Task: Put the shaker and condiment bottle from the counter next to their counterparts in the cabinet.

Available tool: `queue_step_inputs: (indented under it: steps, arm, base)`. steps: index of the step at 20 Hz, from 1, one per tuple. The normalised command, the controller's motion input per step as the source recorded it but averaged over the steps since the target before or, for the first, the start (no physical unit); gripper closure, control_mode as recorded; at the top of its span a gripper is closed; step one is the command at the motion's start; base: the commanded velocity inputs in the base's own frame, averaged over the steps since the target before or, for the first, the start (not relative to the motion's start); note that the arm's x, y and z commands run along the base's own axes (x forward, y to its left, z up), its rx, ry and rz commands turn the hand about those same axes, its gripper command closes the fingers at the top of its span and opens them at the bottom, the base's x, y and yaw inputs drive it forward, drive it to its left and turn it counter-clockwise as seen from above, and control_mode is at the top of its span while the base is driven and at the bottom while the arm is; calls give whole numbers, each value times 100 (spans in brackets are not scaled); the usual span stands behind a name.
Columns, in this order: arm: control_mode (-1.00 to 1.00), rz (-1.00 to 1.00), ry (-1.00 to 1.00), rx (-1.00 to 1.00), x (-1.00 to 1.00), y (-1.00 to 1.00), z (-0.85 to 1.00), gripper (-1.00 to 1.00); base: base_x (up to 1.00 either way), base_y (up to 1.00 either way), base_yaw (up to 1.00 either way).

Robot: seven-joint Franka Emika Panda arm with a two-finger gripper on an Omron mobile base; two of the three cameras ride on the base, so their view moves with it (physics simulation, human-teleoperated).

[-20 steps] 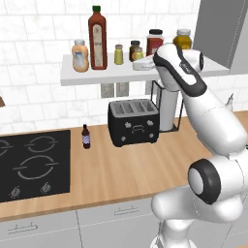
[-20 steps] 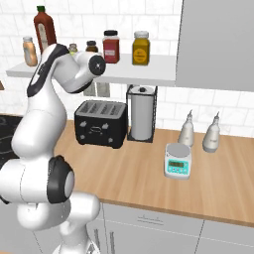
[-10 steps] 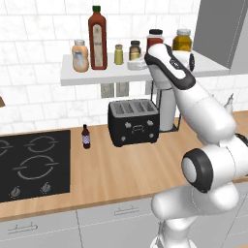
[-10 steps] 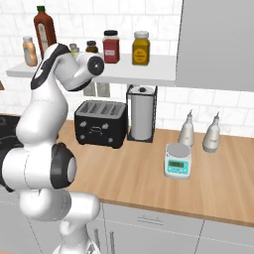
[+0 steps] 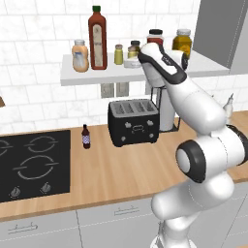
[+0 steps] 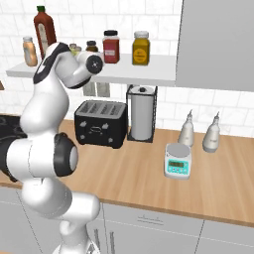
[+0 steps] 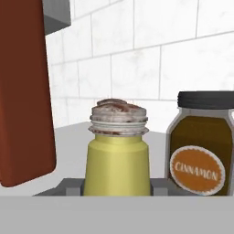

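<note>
The gripper was up at the shelf, pointing at the tiled wall. Its two fingertips sat one on each side of the shaker, pressed against its yellow-green body with no gap to be seen, so it was clamped on the shaker. The shaker stood upright between them, grey top up; its base was hidden, so I could not tell whether it rested on the shelf.

Just to the gripper's left stood the red bottle, upright on the shelf and near the shaker but not touching it. Further left, past the bottle, was the orange bottle. Just to the gripper's right, and a little beyond the shaker, stood a dark-lidded cinnamon jar, close beside the shaker. Further right along the shelf were a red jar and a yellow jar. The counter lay well below the gripper.
</note>
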Motion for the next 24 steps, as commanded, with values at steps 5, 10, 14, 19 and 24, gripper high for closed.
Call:
queue_step_inputs:
  steps: [5, 10, 14, 19, 24]
  arm:
    - [-100, -4, 0, 0, 25, 0, -4, 100]
    - [-100, -3, 0, 0, 22, 0, -4, 100]
    - [-100, -3, 0, 0, 12, 1, -8, -100]
    - [-100, -3, 0, 0, 4, 0, -2, -100]
    - [-100, -4, -1, 0, 0, 0, 0, -100]
  base:
    - [0, 0, 0]
    - [0, 0, 0]
    - [0, 0, 0]
    - [0, 0, 0]
    - [0, 0, 0]
